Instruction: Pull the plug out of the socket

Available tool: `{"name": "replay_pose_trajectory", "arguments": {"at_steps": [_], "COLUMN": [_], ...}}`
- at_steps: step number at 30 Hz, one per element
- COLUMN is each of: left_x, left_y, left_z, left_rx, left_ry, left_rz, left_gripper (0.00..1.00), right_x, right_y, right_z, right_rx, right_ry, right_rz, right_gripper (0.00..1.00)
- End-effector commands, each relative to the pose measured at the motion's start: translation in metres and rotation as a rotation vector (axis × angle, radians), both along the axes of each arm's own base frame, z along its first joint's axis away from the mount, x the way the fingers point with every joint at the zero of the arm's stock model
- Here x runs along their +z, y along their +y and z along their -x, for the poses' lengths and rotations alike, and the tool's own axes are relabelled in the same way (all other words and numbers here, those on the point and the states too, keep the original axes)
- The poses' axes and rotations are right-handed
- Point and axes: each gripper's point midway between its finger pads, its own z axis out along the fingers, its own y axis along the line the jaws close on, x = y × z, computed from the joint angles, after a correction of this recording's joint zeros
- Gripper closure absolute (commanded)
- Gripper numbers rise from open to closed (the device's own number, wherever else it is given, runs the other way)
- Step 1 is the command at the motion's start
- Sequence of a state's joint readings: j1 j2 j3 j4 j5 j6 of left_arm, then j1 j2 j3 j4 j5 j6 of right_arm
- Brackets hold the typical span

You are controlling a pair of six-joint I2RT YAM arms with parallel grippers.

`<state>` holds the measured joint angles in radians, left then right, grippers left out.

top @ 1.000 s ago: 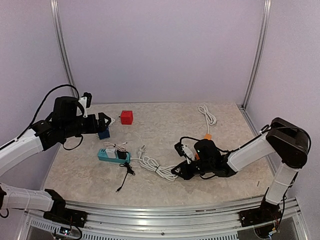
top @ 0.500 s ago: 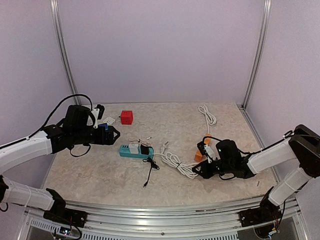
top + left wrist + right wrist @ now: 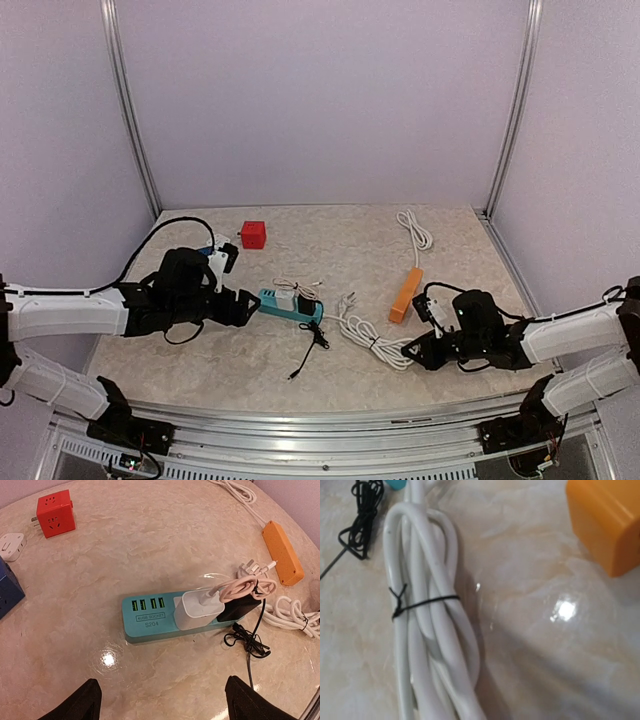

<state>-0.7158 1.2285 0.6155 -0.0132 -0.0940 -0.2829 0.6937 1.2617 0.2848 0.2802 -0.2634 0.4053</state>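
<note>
The teal socket strip (image 3: 147,617) lies on the table with a white charger plug (image 3: 197,611) and a black plug (image 3: 240,611) seated in it. A pinkish cable coil (image 3: 245,587) rests on top of them. My left gripper (image 3: 165,705) hovers just short of the strip's near side, open, with nothing between its fingers. From above, the left gripper (image 3: 248,306) is at the left end of the strip (image 3: 290,305). My right gripper (image 3: 412,352) is shut on the tied white cable bundle (image 3: 430,630). Its fingers do not show in the right wrist view.
An orange power strip (image 3: 405,293) lies right of the white cable bundle (image 3: 370,335). A red cube socket (image 3: 55,512), a white adapter (image 3: 11,546) and a blue cube (image 3: 9,594) sit at the back left. Loose black cord (image 3: 247,642) trails beside the strip. Another white cable (image 3: 415,230) lies at the back right.
My right gripper moved right and toward the near edge, dragging the white cable and the teal strip with it. My left arm followed the strip rightward, and its jaws narrowed slightly.
</note>
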Motion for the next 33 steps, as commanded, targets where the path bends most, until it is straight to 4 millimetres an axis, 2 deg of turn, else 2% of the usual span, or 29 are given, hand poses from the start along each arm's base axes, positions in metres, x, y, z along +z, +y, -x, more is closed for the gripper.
{"name": "replay_pose_trajectory", "arguments": {"at_steps": [1,5,9,15,19,21,23,26,29,33], "left_x": [0.006,0.0,-0.015,-0.032,-0.036,-0.035,-0.034,-0.035,-0.034,-0.043], "left_y": [-0.017,-0.036,-0.053,-0.062,-0.066,-0.071,-0.077,-0.081,-0.087,-0.091], "left_z": [-0.009,-0.007,-0.01,-0.023,-0.031,-0.032,-0.034,-0.039,-0.045,-0.05], "left_rx": [-0.031,-0.078,-0.116,-0.089,-0.065,-0.074,-0.087,-0.089,-0.089,-0.081], "left_ry": [-0.118,-0.164,-0.183,-0.175,-0.17,-0.172,-0.176,-0.183,-0.19,-0.179], "left_rz": [0.024,0.027,0.006,-0.039,-0.036,-0.022,-0.008,-0.012,-0.013,-0.027], "left_gripper": [0.16,0.17,0.17,0.21,0.24,0.25,0.26,0.28,0.3,0.32], "right_x": [-0.009,-0.013,-0.01,-0.001,0.017,0.029,0.041,0.056,0.064,0.076], "right_y": [0.0,0.009,0.015,0.013,0.012,0.013,0.015,0.021,0.028,0.039], "right_z": [0.015,0.027,0.033,0.035,0.027,0.021,0.015,0.005,-0.004,-0.017], "right_rx": [0.029,0.067,0.091,0.094,0.073,0.06,0.058,0.062,0.072,0.077], "right_ry": [0.051,0.068,0.063,0.041,-0.018,-0.06,-0.105,-0.157,-0.193,-0.256], "right_rz": [0.022,0.012,0.011,0.019,0.011,0.001,-0.009,-0.019,-0.012,-0.018], "right_gripper": [1.0,1.0,1.0,0.98,0.56,0.43,0.39,0.38,0.38,0.38]}}
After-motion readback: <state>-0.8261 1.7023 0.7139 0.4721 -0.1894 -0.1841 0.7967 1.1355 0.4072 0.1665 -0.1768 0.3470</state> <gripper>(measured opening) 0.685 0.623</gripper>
